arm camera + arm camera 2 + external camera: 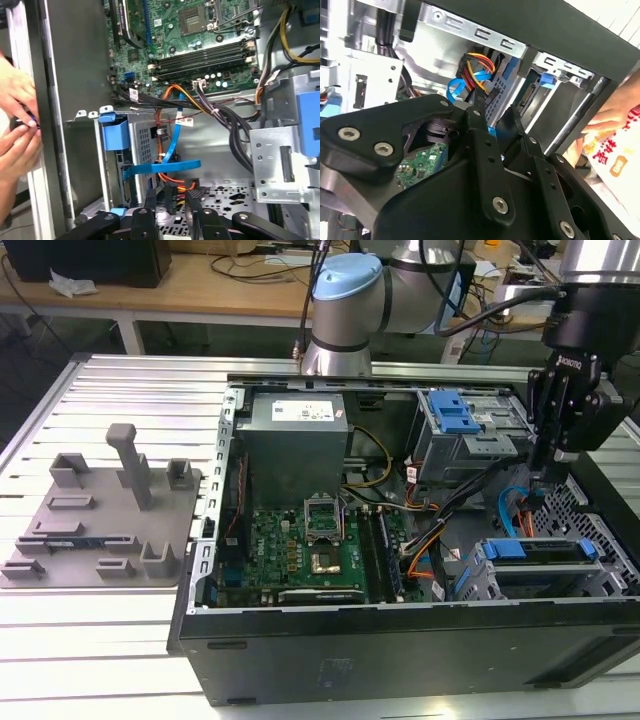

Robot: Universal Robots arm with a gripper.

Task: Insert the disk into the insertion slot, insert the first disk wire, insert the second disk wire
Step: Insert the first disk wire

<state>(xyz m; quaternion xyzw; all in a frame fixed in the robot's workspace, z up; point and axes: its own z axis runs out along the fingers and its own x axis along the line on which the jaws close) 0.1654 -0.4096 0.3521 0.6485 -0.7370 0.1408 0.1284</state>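
in the exterior view you have an open computer case (400, 655) lying on a slotted aluminium table (100, 640). inside it, the power supply (295, 445) sits at twelve o'clock of the green motherboard (290, 540), which carries a cpu socket (323, 515). at three o'clock of the power supply stands a tall grey cage (480, 445) with a blue latch (455, 412). at nine o'clock of the case lies a grey fixture plate (110, 520) with a tall peg (128, 460) upright on it. in the first wrist view, memory slots (200, 55) run side by side.

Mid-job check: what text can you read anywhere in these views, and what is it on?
Nothing is legible.
On the power supply label: too small.
On the gripper body: blurred.
On the cable tag: too small.
On the person's white shirt, red print: blurred.
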